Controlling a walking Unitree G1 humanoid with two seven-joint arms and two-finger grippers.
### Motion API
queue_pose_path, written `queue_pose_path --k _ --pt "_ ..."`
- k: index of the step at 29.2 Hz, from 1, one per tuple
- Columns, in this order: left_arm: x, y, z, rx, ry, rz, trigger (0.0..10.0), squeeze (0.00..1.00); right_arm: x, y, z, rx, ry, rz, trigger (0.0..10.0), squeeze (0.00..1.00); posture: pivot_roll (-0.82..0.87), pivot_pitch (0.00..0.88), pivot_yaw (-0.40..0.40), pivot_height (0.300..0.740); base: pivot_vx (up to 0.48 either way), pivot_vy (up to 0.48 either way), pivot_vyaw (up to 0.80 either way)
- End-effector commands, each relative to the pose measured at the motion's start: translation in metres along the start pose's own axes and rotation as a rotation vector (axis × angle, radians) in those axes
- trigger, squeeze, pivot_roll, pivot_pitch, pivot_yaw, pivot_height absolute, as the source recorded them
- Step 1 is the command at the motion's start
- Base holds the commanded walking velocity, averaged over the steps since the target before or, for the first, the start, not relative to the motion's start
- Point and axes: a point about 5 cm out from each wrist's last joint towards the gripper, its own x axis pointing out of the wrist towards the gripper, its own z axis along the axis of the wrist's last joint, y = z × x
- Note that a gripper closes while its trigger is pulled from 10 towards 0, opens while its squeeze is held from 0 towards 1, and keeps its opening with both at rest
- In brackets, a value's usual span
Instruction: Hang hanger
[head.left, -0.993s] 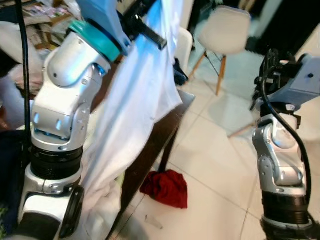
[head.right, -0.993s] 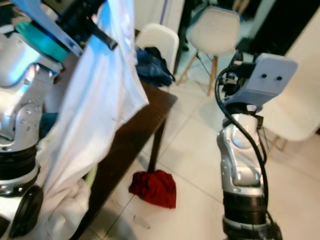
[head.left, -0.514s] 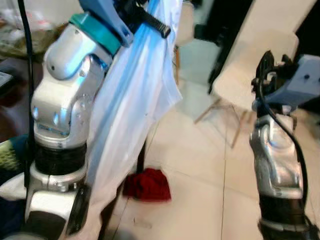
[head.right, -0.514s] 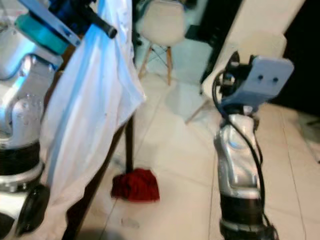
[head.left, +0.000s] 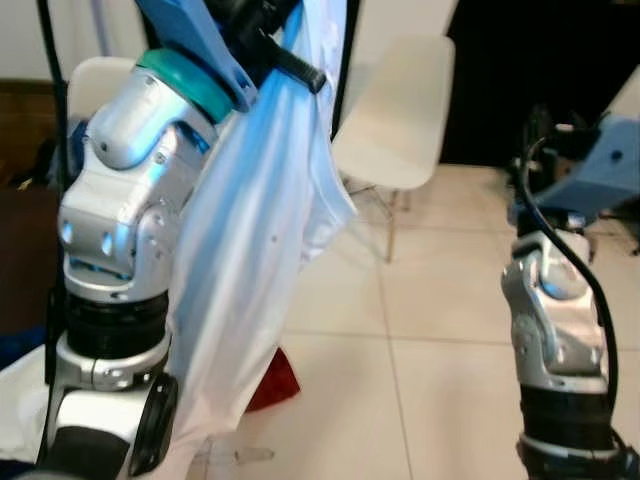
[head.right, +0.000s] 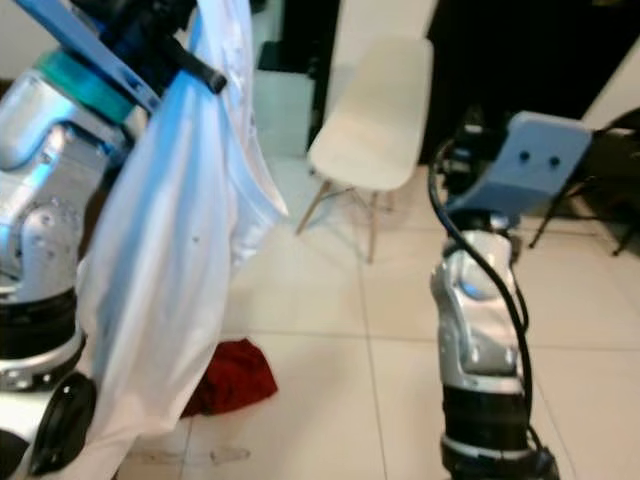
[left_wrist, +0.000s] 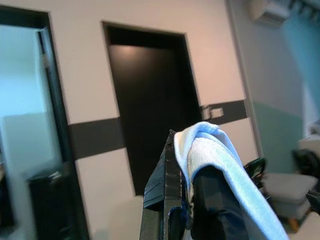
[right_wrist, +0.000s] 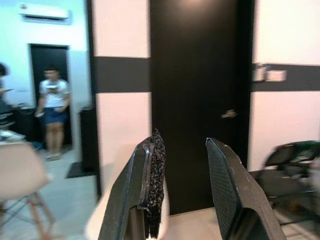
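Tiled floor (head.left: 450, 380), white chair (head.left: 400, 110), red cloth (head.right: 228, 375) lying on floor.
Left pincer (left_wrist: 192, 200), raised high, is clamping a white shirt (head.left: 250, 290) hanging down; hanger not discernible. Right pincer (right_wrist: 182, 190) is standing open, holding nothing.

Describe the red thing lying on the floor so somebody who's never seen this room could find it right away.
Start at the long white garment hanging from the raised left gripper. Follow it down to the pale tiled floor: the crumpled dark red cloth lies beside its lower edge. It is the only red item, well short of the white chair behind.
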Motion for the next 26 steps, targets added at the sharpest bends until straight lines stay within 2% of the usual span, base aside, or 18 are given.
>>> queue_pose_path --k 1,7,12,18,20,22,23,24,25,26 --pt "-0.001 -0.001 0.002 0.01 0.001 0.006 10.0 0.0 -0.001 0.0 -0.001 -0.01 0.003 0.002 10.0 0.0 0.08 0.03 0.029 0.74 0.0 0.0 -0.8" --pt "-0.002 0.0 -0.003 -0.025 0.023 0.011 10.0 0.0 -0.001 0.0 -0.001 -0.012 0.005 0.002 10.0 0.0 0.08 0.034 0.028 0.74 0.0 0.0 -0.8" --pt "-0.005 0.001 -0.017 -0.125 0.077 0.045 10.0 0.0 -0.002 0.0 -0.001 -0.016 0.007 0.003 10.0 0.0 0.08 0.036 0.028 0.74 0.0 0.0 -0.8" --pt "-0.01 0.007 -0.029 -0.117 0.156 0.077 10.0 0.0 -0.003 0.001 -0.002 -0.015 0.012 0.009 10.0 0.0 0.08 0.037 0.028 0.74 0.0 0.0 -0.8" --pt "-0.012 0.008 -0.032 -0.089 0.187 0.082 10.0 0.0 -0.003 0.002 -0.003 -0.014 0.013 0.012 10.0 0.0 0.07 0.038 0.031 0.74 0.0 0.0 -0.8" --pt "-0.018 0.011 -0.046 -0.056 0.296 0.096 10.0 0.0 -0.006 0.004 -0.005 -0.017 0.025 0.02 10.0 0.0 0.07 0.041 0.031 0.74 0.0 0.0 -0.79" --pt "-0.018 0.011 -0.046 -0.056 0.296 0.096 10.0 0.0 -0.006 0.004 -0.005 -0.017 0.025 0.02 10.0 0.0 0.07 0.041 0.031 0.74 0.0 0.0 -0.79" --pt "-0.031 -0.002 -0.072 -0.034 0.418 0.099 10.0 0.0 -0.01 0.005 -0.009 -0.021 0.042 0.03 10.0 0.0 0.07 0.043 0.031 0.74 0.0 0.0 -0.78" --pt "-0.031 -0.002 -0.072 -0.034 0.418 0.099 10.0 0.0 -0.01 0.005 -0.009 -0.021 0.042 0.03 10.0 0.0 0.07 0.043 0.031 0.74 0.0 0.0 -0.78" --pt "-0.045 -0.012 -0.094 0.001 0.508 0.099 10.0 0.0 -0.013 0.005 -0.013 -0.027 0.057 0.038 10.0 0.0 0.06 0.043 0.032 0.74 0.0 0.0 -0.78"
